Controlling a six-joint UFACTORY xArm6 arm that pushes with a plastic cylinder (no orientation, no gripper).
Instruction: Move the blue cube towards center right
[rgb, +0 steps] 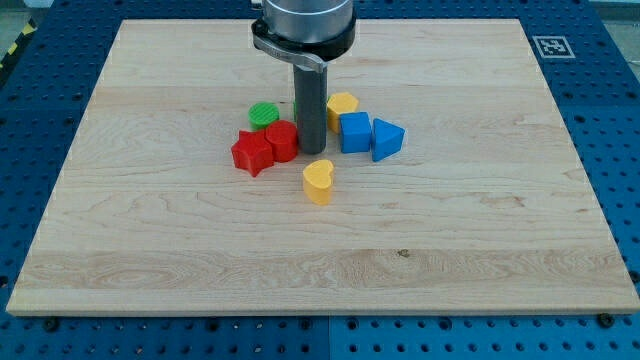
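Observation:
The blue cube (354, 132) sits just right of the board's centre. A blue triangular block (386, 139) touches its right side. My tip (314, 151) stands on the board just left of the blue cube, between it and a red block (283, 141). A yellow block (343, 104) lies behind the cube, partly hidden by the rod.
A red star-shaped block (252, 152) lies left of the red block. A green round block (264, 115) is behind them. A yellow heart (318, 181) lies below my tip. The wooden board (480, 230) rests on a blue pegboard table, with a marker tag (552, 46) at top right.

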